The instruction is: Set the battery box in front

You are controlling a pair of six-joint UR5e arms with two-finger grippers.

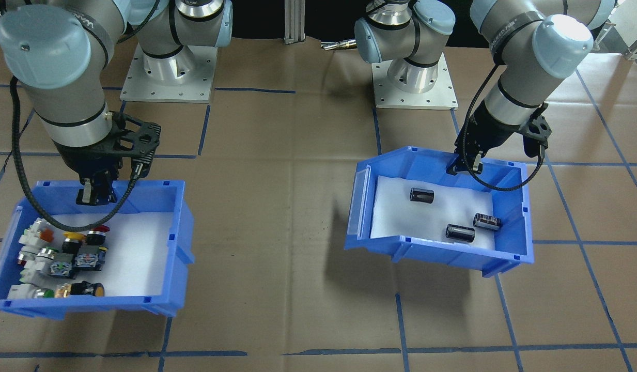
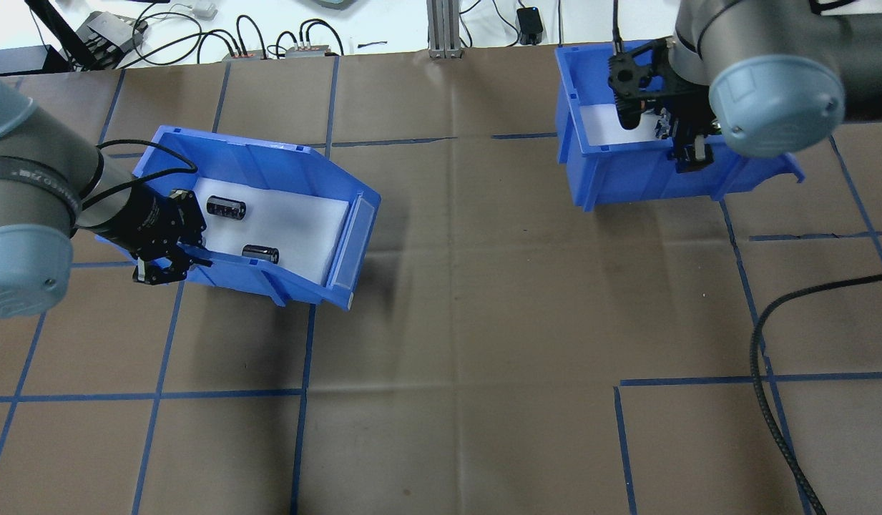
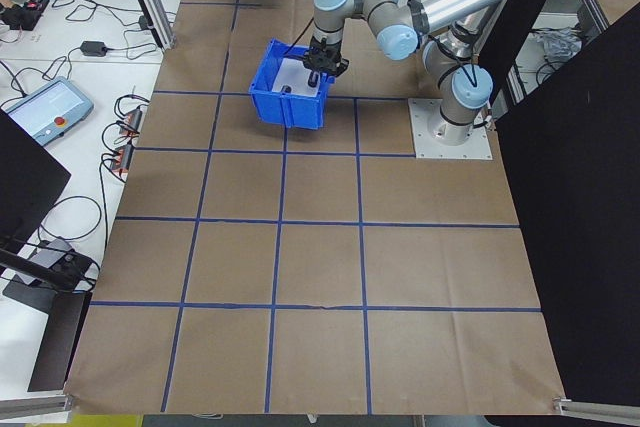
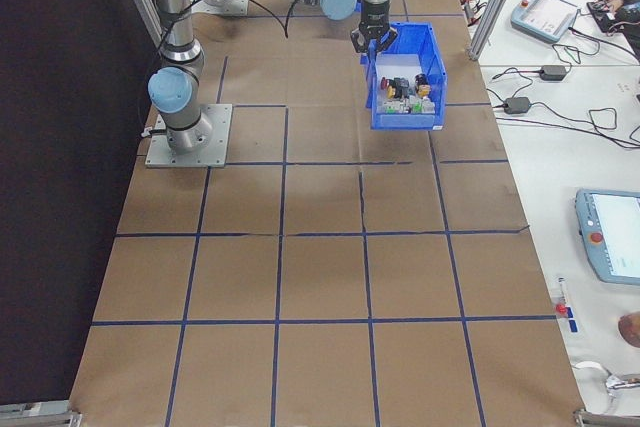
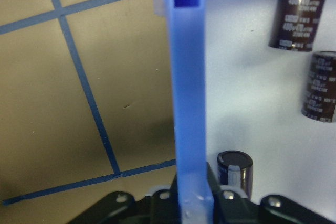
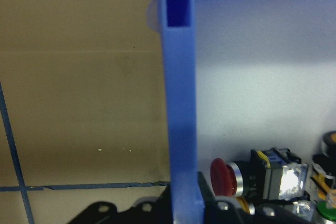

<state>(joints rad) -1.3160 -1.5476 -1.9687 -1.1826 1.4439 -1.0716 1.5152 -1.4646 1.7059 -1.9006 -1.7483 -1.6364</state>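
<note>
Got my left gripper (image 1: 465, 166) clamped on the battery box (image 1: 514, 227) back wall, box tilted up, mid-carry. Next I'd bring it forward and set it flat.

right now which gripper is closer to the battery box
Left. The left gripper is clamped on the back wall of the battery box. The right gripper is across the table, gripping the wall of the switch bin.
</note>
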